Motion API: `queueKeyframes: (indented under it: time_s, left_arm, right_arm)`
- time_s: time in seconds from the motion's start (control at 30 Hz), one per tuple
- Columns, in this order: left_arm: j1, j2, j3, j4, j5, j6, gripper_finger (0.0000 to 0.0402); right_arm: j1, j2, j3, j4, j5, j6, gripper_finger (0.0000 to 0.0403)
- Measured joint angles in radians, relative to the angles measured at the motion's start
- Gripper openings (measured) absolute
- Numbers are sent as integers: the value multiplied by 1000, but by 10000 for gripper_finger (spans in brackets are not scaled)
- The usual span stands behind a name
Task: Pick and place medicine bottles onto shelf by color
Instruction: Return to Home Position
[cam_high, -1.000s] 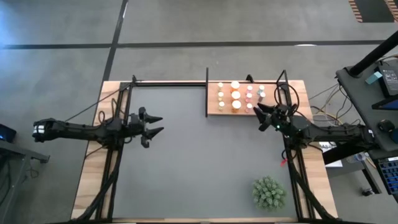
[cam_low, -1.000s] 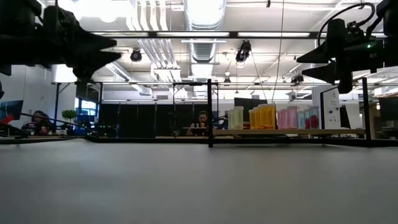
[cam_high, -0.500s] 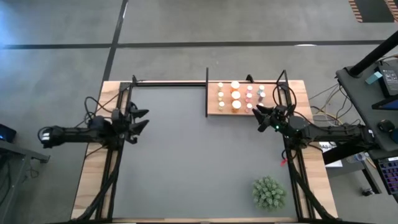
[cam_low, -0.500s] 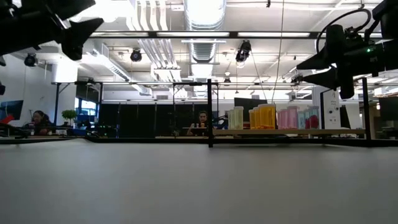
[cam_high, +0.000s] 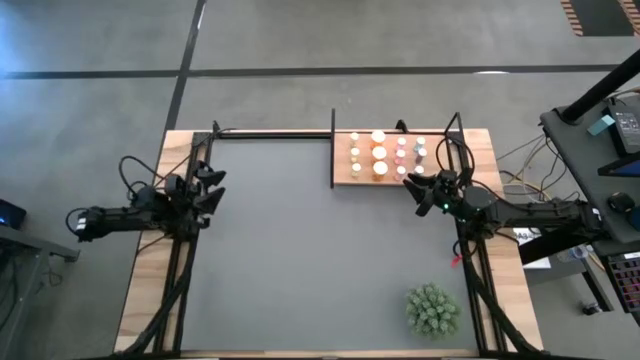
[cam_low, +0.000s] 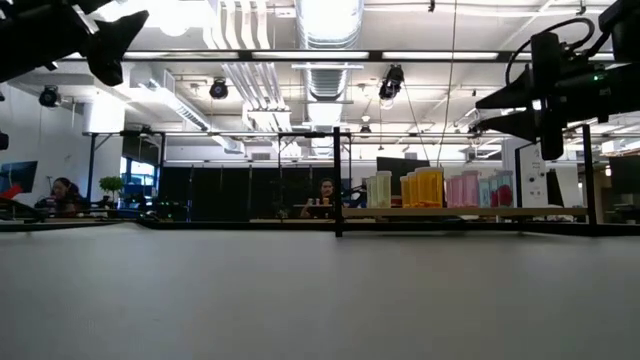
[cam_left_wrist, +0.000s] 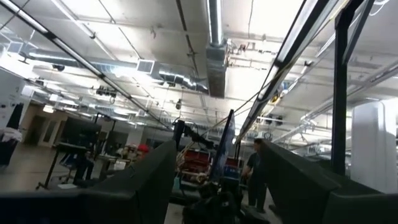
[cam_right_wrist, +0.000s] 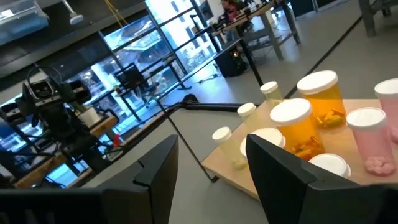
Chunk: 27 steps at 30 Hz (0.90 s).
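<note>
Shelf (cam_high: 342, 178) sits at far right of mat (cam_high: 300, 260), by worktop's (cam_high: 140, 300) far edge. Medicine bottles (cam_high: 379, 153) stand on shelf in rows. Plant (cam_high: 432, 310) at mat's near right corner, well apart from shelf. Right end effector (cam_high: 412, 187) raised just before shelf's right end. Left end effector (cam_high: 217, 185) raised over mat's left edge, well apart from shelf.

The table (cam_high: 150, 290) is carrying a grey mat (cam_high: 300, 260); the shelf (cam_high: 342, 160), holding bottles (cam_high: 379, 153), is sitting at one o'clock, a plant (cam_high: 432, 310) at five.
</note>
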Motion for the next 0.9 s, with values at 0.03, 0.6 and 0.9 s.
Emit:
queueKeyframes:
  time_s: [0.03, 0.6, 0.9]
  left_arm:
    - [0, 0, 0, 4, 0, 0, 217]
    - [0, 39, 4, -3, 0, 0, 217]
    - [0, 107, 4, -3, 0, 0, 217]
  right_arm:
    - [0, 0, 0, 0, 0, 3, 178]
    - [0, 4, 0, -104, 0, 17, 181]
    - [0, 4, 0, -113, 1, 15, 182]
